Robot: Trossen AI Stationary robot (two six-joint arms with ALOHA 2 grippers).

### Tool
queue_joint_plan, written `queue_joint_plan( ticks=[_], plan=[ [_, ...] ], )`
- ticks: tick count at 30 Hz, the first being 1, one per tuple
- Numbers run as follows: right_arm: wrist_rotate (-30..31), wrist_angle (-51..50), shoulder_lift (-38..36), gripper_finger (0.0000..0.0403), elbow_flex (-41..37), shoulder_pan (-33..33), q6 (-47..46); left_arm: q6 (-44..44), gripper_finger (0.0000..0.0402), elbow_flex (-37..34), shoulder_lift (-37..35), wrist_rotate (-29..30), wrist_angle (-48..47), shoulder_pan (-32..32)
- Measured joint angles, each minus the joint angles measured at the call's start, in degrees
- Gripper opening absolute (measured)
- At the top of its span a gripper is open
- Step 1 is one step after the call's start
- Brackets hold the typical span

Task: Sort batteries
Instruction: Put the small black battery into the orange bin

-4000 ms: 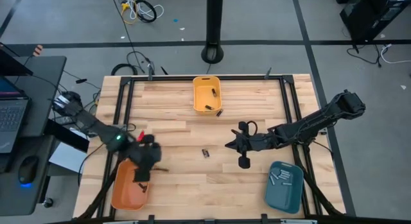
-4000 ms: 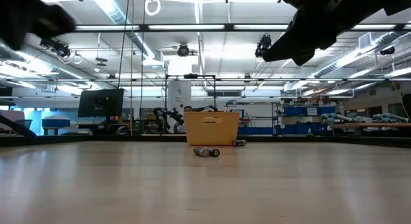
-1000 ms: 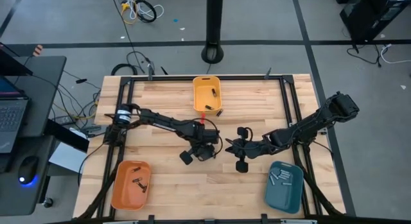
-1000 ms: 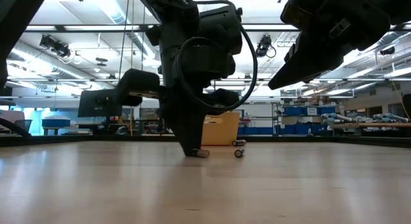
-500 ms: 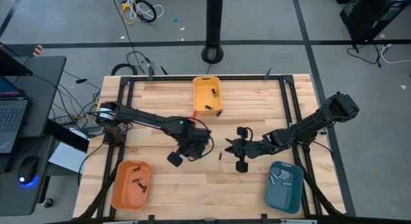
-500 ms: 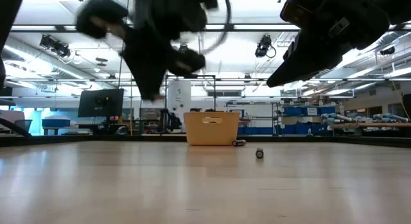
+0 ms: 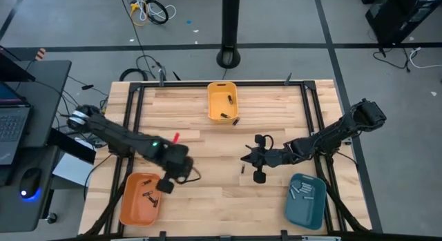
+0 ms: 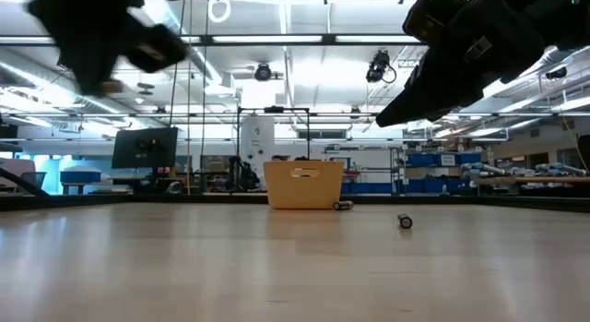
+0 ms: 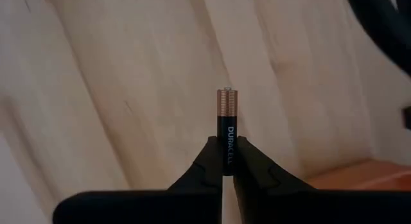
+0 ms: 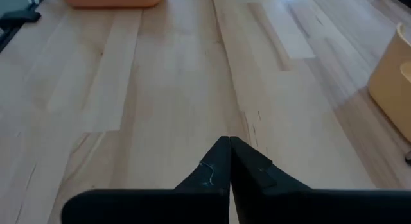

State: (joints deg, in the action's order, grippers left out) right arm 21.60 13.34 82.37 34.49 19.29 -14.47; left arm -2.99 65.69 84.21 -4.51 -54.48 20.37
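My left gripper (image 7: 166, 186) hangs over the table's near left part, at the edge of the orange bin (image 7: 140, 198), and is shut on a black battery with a copper end (image 9: 227, 121). The orange bin holds dark batteries. My right gripper (image 7: 243, 158) hovers mid-table, shut and empty, also seen as my right gripper (image 10: 228, 150). Just near of it a loose battery (image 7: 242, 168) lies on its side on the wood, the same battery (image 8: 405, 221) in the low view. Another battery (image 7: 235, 121) lies against the yellow bin (image 7: 222, 101). My left gripper pinches the battery's black end (image 9: 227, 156) between its two fingertips (image 9: 210, 161). The battery lies along the fingers, and its copper end (image 9: 227, 99) sticks out past them toward the table. It is lifted clear of the wood.
A teal bin (image 7: 306, 199) with pale batteries sits at the near right corner. The yellow bin (image 8: 303, 184) at the far edge holds a few dark batteries. Bare wood lies between the three bins. Dark frame rails run along the table's sides.
My left gripper has risen from mid-table with a battery and swung toward the near left, over to the orange bin. The other battery that lay beside it has rolled along the wood toward the table's right and lies near my right gripper.
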Motion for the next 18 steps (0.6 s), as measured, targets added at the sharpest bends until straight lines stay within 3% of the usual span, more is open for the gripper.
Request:
queue_joint_plan(
  ticks=[5,18],
  plan=[
    [-0.5,4.5,0.0,0.0013,-2.3,-0.4,-0.2,-14.6,0.0019,-3.8,-4.8,0.4,0.6,6.4],
    [-1.8,8.3,0.0,0.0013,-2.5,-2.7,4.1,-47.8,0.0019,-10.6,-8.4,4.9,1.0,23.7]
  ],
)
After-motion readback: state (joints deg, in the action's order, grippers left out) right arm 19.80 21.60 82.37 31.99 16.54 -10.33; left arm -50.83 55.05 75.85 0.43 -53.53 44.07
